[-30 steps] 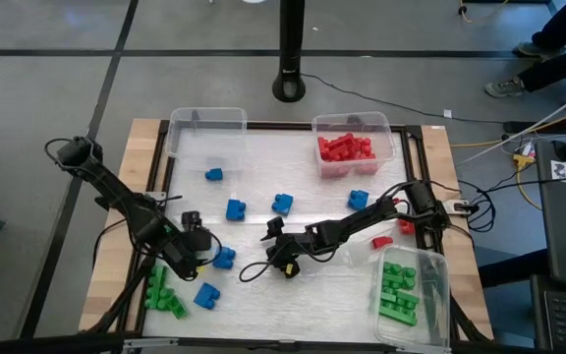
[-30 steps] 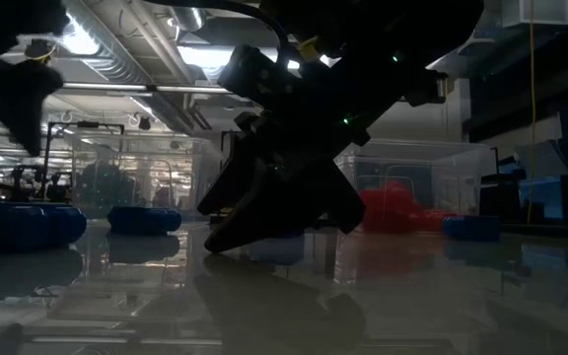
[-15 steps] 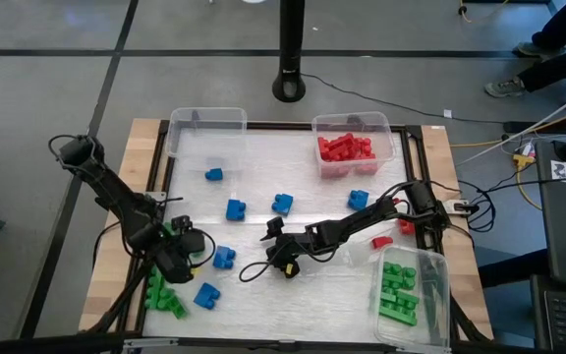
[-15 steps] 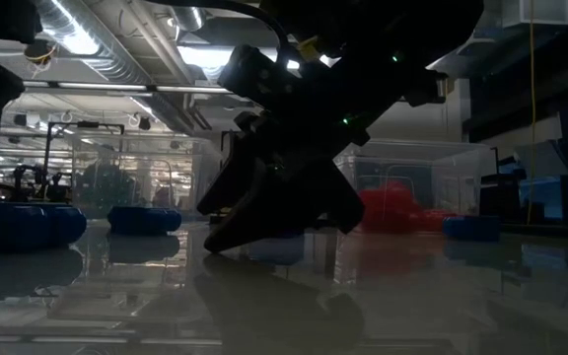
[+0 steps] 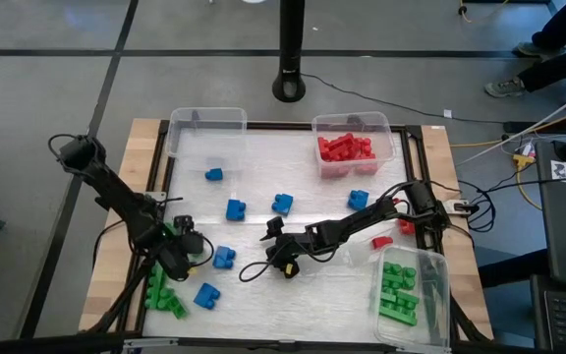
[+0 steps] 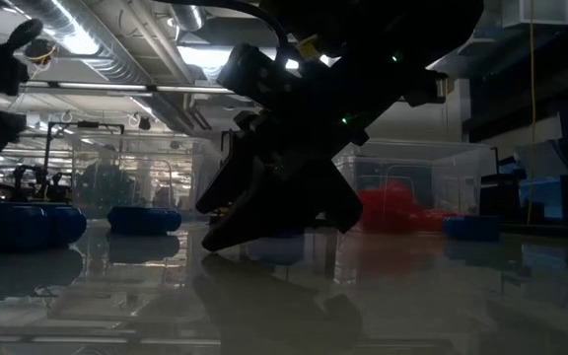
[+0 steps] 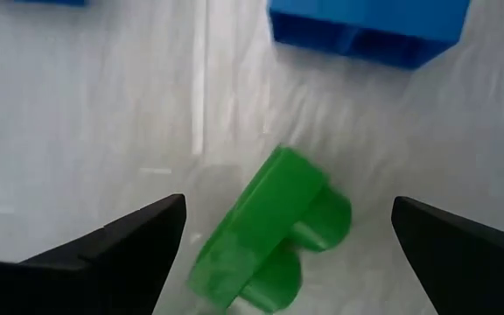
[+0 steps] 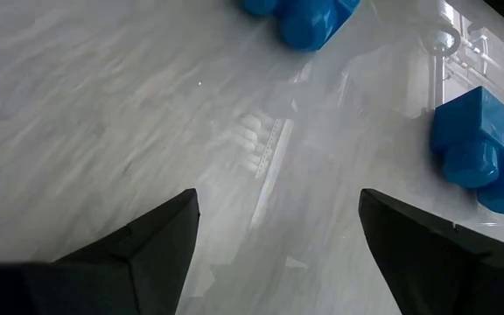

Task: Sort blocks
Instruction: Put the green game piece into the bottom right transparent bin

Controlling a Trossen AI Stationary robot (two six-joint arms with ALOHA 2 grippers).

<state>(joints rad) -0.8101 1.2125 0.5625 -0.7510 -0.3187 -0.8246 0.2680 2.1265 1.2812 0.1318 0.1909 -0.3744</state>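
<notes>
We list: left gripper (image 7: 287, 232), jaws apart over a green block (image 7: 269, 232) near the table's (image 5: 293, 285) left edge; right gripper (image 8: 274, 236) mid-table, jaws apart, empty.

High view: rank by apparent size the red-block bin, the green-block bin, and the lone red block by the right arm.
1. Green-block bin: looks largest.
2. Red-block bin: second.
3. Lone red block: clearly smallest.

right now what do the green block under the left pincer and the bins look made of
Green block: looks like moulded hard plastic, smooth and slightly glossy, with even colour and rounded studs. Bins, such as the one holding red blocks: apparently thin clear plastic, since the contents and the table show through the walls.
</notes>
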